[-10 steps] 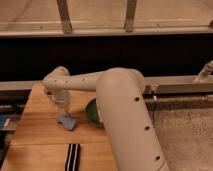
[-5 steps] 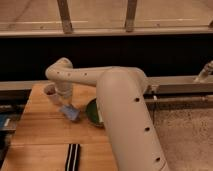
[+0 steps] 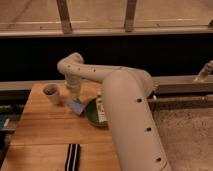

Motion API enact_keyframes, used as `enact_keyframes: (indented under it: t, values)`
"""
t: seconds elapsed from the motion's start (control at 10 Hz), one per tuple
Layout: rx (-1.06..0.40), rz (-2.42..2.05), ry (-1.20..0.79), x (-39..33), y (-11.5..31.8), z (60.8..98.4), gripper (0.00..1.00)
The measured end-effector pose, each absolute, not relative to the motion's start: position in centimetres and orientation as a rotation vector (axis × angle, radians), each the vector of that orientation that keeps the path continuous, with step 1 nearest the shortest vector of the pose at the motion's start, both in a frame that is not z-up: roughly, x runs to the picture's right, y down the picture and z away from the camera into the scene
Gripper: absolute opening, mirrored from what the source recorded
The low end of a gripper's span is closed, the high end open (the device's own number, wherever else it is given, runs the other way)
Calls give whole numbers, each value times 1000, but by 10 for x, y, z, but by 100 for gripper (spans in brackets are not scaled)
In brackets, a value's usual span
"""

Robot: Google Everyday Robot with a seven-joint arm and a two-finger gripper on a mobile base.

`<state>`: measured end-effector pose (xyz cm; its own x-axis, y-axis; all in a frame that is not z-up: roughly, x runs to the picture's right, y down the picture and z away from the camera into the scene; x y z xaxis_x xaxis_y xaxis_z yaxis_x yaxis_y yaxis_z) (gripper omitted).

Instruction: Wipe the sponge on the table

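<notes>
The sponge [image 3: 76, 106] is a small blue-grey pad above the wooden table [image 3: 42, 132], just left of a green bowl. My gripper [image 3: 74, 98] comes down onto it from above and is shut on its top edge. The pale arm reaches in from the lower right and hides the right part of the table. The sponge's lower face hangs above the wood between the cup and the bowl.
A small pale cup [image 3: 51, 93] with a dark inside stands close to the left of the sponge. The green bowl [image 3: 94, 113] sits right beside it, partly behind the arm. A black strip with white stripes [image 3: 73, 156] lies near the front edge.
The gripper has carried the sponge across the table to the right and toward the back, from the open middle to the spot between cup and bowl.
</notes>
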<state>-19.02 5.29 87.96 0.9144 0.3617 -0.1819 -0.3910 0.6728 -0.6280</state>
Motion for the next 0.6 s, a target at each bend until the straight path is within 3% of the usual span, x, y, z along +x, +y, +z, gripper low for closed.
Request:
enact_keyframes:
  t: [0.6]
  values:
    - [-808,294,-24,-259,123,837,0]
